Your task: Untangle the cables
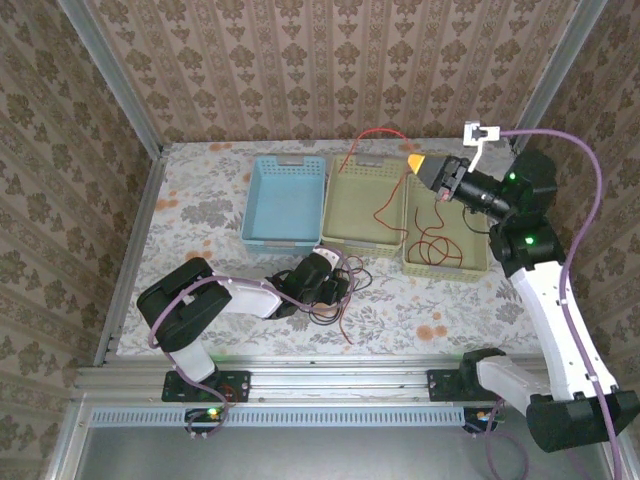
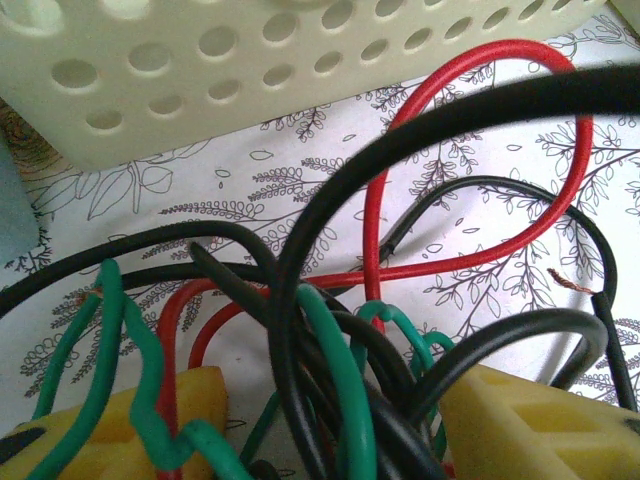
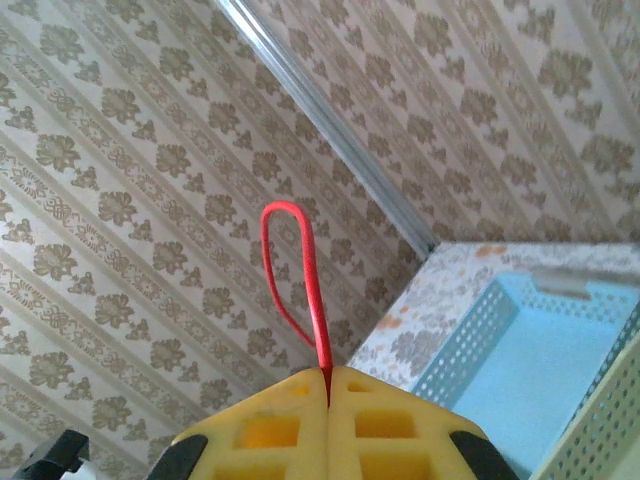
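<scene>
Right fingers tight around red cable

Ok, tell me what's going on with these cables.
The right gripper is shut on the red cable, holding it raised above the green baskets. The left gripper sits low over the table, jaws apart around the tangle of black, green and red cable. The cables are not yet untangled.
</scene>
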